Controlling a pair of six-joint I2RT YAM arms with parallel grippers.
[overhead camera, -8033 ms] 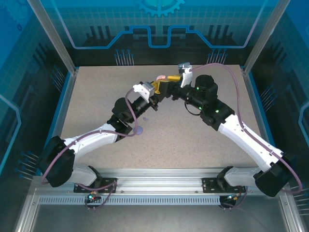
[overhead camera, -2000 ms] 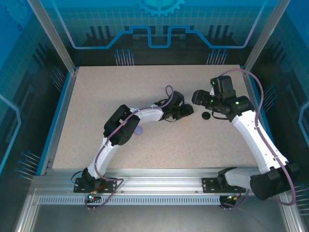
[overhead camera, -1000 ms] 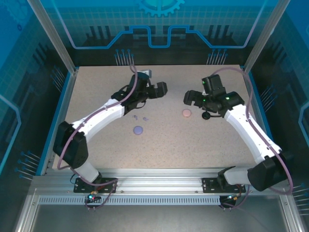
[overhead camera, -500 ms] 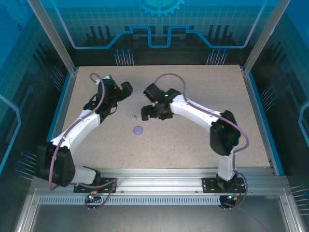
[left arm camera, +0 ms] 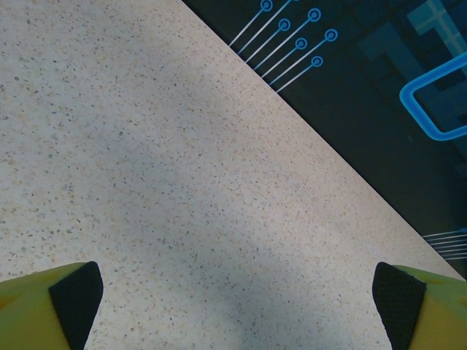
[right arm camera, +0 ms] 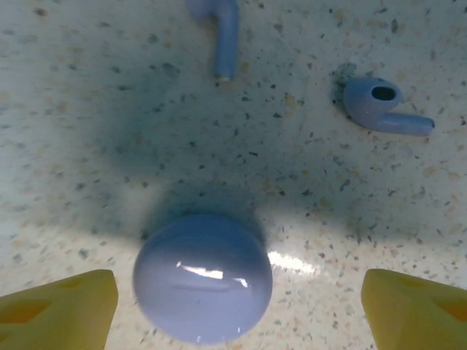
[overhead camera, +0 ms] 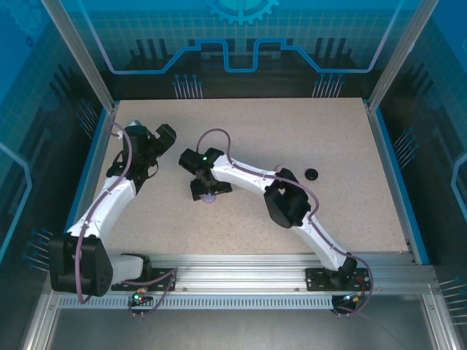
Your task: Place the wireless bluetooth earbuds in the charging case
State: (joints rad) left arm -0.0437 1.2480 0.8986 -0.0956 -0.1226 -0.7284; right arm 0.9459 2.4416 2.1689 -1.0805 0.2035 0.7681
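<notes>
A round lilac charging case (right arm camera: 203, 277), lid closed, lies on the speckled table between my right gripper's yellow fingertips (right arm camera: 66, 306), closer to the left one. My right gripper (right arm camera: 237, 310) is open and low over the case, touching nothing. Two lilac earbuds lie on the table beyond the case: one (right arm camera: 379, 102) on its side to the right, the other (right arm camera: 222, 29) partly cut off by the top edge. In the top view my right gripper (overhead camera: 209, 191) covers only the far edge of the lilac case (overhead camera: 209, 199). My left gripper (overhead camera: 162, 135) is open and empty over bare table at the far left.
A small black round case (overhead camera: 312, 173) sits alone on the right half of the table. My right arm (overhead camera: 248, 176) stretches across the middle of the table. In the left wrist view the table's far edge (left arm camera: 306, 124) and the dark back wall lie close ahead.
My right gripper has swung from the right side across to the left and come down over the lilac case, its jaws wider. My left gripper has drawn back to the far left.
</notes>
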